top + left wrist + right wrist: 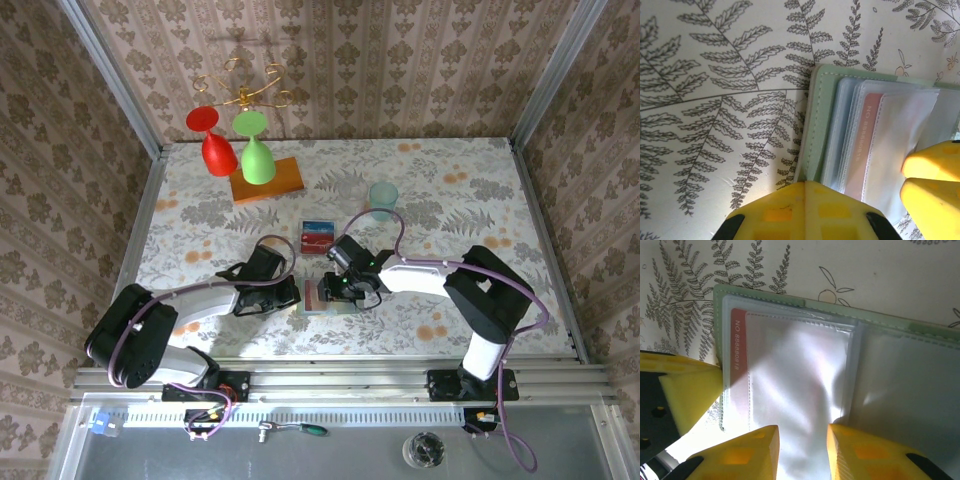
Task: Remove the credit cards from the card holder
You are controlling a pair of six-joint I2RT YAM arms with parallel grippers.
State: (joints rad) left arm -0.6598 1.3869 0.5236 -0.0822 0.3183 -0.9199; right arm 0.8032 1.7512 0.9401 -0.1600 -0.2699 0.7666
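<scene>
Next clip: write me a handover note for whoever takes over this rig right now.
Left gripper: shut, tips at the near edge of the card holder, seemingly pinning it.
Right gripper: jaws apart, over a clear pocket.
The card holder lies open between the arms.
Done: some credit cards, red and blue, lie on the table beyond it.
Left: at least one red card sits in a pocket; pull it out.

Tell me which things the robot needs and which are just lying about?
Needed: sage-green bifold card holder; red plastic card in its pocket; stack of cards already out.
Lying about: pale teal cup; orange wooden board; red wine glass; green wine glass.
</scene>
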